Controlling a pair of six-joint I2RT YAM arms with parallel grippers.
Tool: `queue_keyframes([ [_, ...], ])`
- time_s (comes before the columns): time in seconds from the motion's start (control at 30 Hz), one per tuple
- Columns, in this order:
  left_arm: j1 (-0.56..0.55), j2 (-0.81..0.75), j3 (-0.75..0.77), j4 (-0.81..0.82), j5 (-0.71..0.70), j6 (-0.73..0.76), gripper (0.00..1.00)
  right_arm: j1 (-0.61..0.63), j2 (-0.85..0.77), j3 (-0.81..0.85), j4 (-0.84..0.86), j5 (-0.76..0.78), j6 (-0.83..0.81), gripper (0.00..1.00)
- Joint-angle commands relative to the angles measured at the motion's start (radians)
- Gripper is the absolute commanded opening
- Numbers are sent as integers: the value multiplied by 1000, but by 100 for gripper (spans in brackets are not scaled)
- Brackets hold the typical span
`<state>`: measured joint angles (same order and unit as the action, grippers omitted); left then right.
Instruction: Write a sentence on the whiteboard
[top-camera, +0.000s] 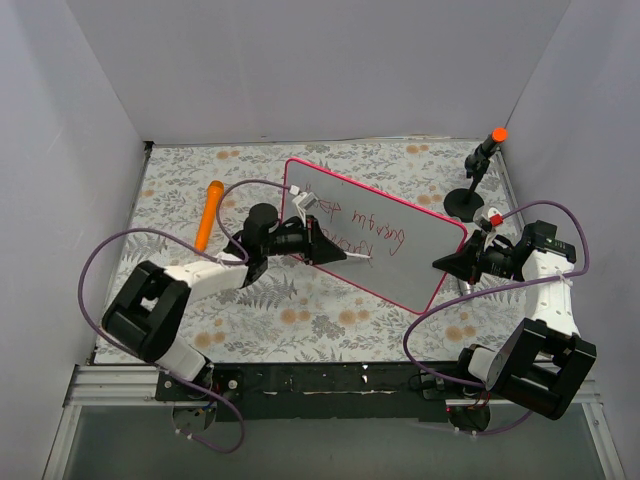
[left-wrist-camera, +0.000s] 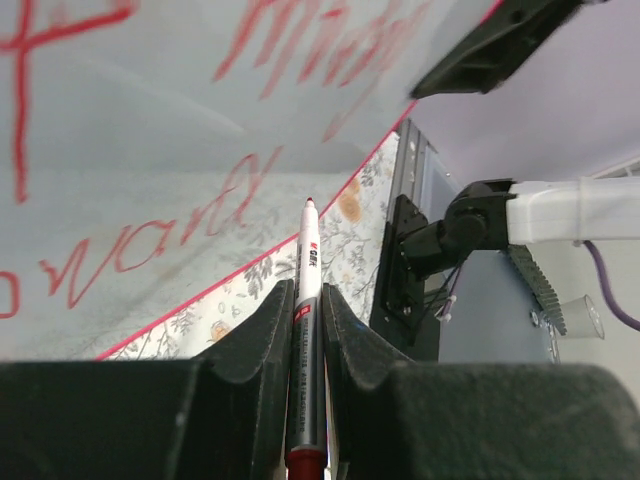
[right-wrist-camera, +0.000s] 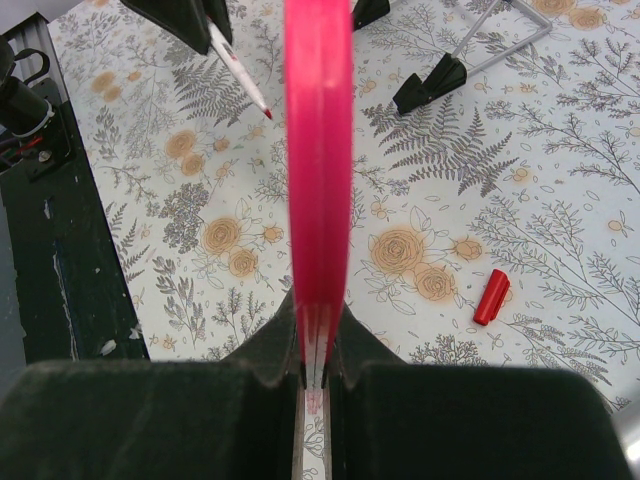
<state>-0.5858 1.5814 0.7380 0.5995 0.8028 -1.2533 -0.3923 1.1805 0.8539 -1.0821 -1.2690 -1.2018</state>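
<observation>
The whiteboard (top-camera: 425, 268), pink-framed, stands tilted in the middle of the flowered table. Red words of the sentence (top-camera: 372, 238) run across it in two lines, and they fill the left wrist view as large red strokes (left-wrist-camera: 180, 235) on the white face (left-wrist-camera: 150, 120). My left gripper (top-camera: 335, 252) is shut on a slim marker (left-wrist-camera: 306, 270). The marker's red tip points at the board's lower line; I cannot tell whether it touches. My right gripper (right-wrist-camera: 318, 330) is shut on the whiteboard's pink frame edge (right-wrist-camera: 318, 150) at its right corner (top-camera: 452, 264).
A red marker cap (right-wrist-camera: 491, 297) lies on the cloth behind the board. The board's black feet (right-wrist-camera: 430, 82) rest behind it. An orange cylinder (top-camera: 209, 215) lies at the left. A black stand with an orange top (top-camera: 482, 165) is at the back right.
</observation>
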Motion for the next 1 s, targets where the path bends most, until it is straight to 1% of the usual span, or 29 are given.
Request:
queue_keyframes([
  [0.0,-2,-213,26,-114,13,55,0,4,-5,-9,-1,63,-50,1],
  [0.03,0,-245,34,-154,1,75,0,4,-5,-9,-1,63,-50,1],
  [0.07,4,-276,43,-247,-10,116,0,4,-4,-9,2,63,-50,1],
  [0.1,17,-343,66,-294,-39,136,0,4,-4,-7,2,63,-48,1],
  [0.13,27,-372,78,-340,-50,156,0,4,-4,-7,4,63,-45,1],
  [0.17,40,-406,89,-421,-59,178,0,4,-5,-7,5,62,-47,1],
  [0.2,73,-456,101,-456,-65,207,0,4,-4,-7,8,63,-39,1],
  [0.27,115,-503,127,-541,-60,235,0,4,-5,-10,17,63,-33,1],
  [0.3,157,-521,129,-565,-62,261,0,4,-7,-12,24,68,-21,1],
  [0.4,222,-589,132,-647,-53,296,0,4,-15,-16,39,68,-10,1],
  [0.53,234,-658,86,-676,-91,347,0,4,-18,-26,56,66,1,1],
  [0.6,234,-699,41,-658,-100,354,0,4,-19,-27,62,68,5,1],
  [0.7,234,-748,-20,-606,-74,367,0,4,-27,-36,76,68,8,1],
  [0.87,234,-785,-78,-606,-105,410,0,4,-30,-49,94,69,8,1],
  [0.97,234,-814,-136,-520,-80,402,0,4,-27,-50,97,69,7,1],
])
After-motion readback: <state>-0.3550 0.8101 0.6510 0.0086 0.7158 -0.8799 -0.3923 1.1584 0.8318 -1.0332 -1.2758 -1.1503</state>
